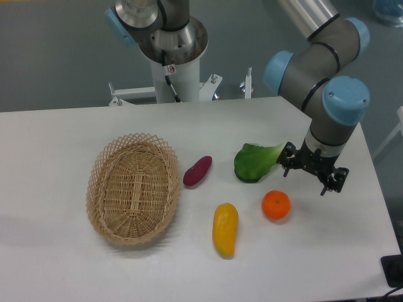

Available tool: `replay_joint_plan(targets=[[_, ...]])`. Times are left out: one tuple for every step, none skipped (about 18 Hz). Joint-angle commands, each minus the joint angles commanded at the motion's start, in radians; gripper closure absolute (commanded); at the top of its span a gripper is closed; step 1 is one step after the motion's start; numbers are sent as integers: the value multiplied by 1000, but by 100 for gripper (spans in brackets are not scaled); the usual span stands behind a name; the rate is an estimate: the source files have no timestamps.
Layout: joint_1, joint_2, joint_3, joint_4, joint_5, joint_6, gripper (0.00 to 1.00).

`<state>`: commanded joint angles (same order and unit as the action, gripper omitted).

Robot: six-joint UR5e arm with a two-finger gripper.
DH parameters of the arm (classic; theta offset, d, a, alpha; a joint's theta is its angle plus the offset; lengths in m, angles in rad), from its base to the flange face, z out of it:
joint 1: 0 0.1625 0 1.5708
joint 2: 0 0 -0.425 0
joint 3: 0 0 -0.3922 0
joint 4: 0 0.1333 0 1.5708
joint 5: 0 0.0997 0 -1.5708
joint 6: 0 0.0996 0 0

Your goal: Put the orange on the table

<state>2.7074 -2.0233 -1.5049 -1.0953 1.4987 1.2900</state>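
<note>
- Where the white surface (56, 264) shows its lower right part, the orange (276, 205) sits on it, small, round and bright.
- Nothing touches the orange; bare white shows all around it.
- Up and to the right of the orange hangs the pincer (313, 170), black, with little knobs sticking out at its sides.
- The pincer holds nothing, and its fingers are wide apart.
- The pincer is near the orange but there is a gap between them.
- Above the pincer the arm (321, 69) goes up, grey with blue round caps, and leaves the frame at the upper right.
- Just left of the pincer lies a green leafy vegetable (255, 162), and its pale end comes very close to the pincer's left side.
- Left of the orange and a bit lower lies a long yellow fruit (225, 229), turning orange at its bottom end.
- Above that fruit, near the middle of the frame, lies a small dark purple vegetable (198, 171), tilted.
- Just left of the purple one stands an oval woven basket (133, 189), light brown.
- At the top middle of the frame stands the arm's base post (171, 56), white and grey, at the far edge of the surface.
</note>
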Motion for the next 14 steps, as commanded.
replay_joint_plan(targets=[[2,0,0,9,0,2,0],[6,0,0,14,2,2,0],[8,0,0,14,3,2,0],[8,0,0,12,6,2,0],[8,0,0,12,8,2,0],[8,2,0,14,9,2,0],[6,2,0,14,9,3,0],[6,3,0,15,9,3,0],[3,3,-2,17,9,2,0],[2,2,-2,17,9,2,0],[2,3,0,17,9,3,0],[2,3,-2,17,9,3,0],[2,5,-2,17,9,2,0],[0,5,-2,18,9,2,0]])
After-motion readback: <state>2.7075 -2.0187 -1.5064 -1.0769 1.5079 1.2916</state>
